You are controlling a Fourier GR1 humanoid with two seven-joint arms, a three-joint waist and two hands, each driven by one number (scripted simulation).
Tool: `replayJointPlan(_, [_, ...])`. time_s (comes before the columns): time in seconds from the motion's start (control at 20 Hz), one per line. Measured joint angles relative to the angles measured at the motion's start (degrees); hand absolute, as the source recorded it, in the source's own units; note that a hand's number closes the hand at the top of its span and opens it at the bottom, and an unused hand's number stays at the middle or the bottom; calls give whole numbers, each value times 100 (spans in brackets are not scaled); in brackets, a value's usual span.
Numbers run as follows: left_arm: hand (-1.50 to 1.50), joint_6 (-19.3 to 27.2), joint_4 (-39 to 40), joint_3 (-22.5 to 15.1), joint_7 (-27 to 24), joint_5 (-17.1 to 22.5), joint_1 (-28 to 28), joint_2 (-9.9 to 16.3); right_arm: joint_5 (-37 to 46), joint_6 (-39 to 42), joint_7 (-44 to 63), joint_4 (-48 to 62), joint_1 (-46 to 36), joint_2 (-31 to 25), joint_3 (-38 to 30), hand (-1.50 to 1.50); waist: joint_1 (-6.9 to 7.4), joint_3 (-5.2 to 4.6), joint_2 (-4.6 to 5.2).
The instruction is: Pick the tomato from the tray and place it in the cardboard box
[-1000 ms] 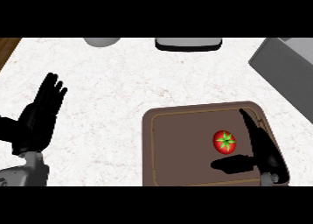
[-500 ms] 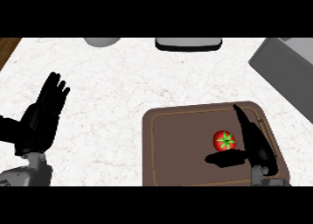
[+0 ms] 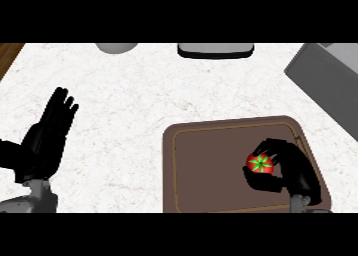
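Head view shows the right hand (image 3: 285,170) curled round the tomato (image 3: 261,163) on the brown tray (image 3: 211,170), apparently gripping it ready for lifting toward the box, while the left hand (image 3: 45,137) rests open at the left, fingers up.

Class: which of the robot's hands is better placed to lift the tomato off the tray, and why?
Right. The right hand is curled round the tomato on the tray; the left hand rests open at the view's left.
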Motion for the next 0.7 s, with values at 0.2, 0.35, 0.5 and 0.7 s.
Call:
replayJointPlan(0.2, [0, 49, 145, -23, -60, -84, -109, -75, 368, -212, -73, 63, -58, 54, 21, 150, -2, 0, 2])
replayJointPlan(0.35, [0, 24, 183, -22, -88, -80, -125, -73, 459, 39, -658, 85, -250, -330, 235, 150, 22, 2, 9])
replayJointPlan(0.5, [0, -10, 214, -65, -86, -64, -175, -97, 604, 479, -1527, 55, -467, -833, 810, 150, 120, 1, 13])
replayJointPlan(0.7, [0, 16, 287, -41, -142, -98, -200, -99, 765, 794, -2634, -168, -784, -1478, 1258, 150, 101, 2, 8])
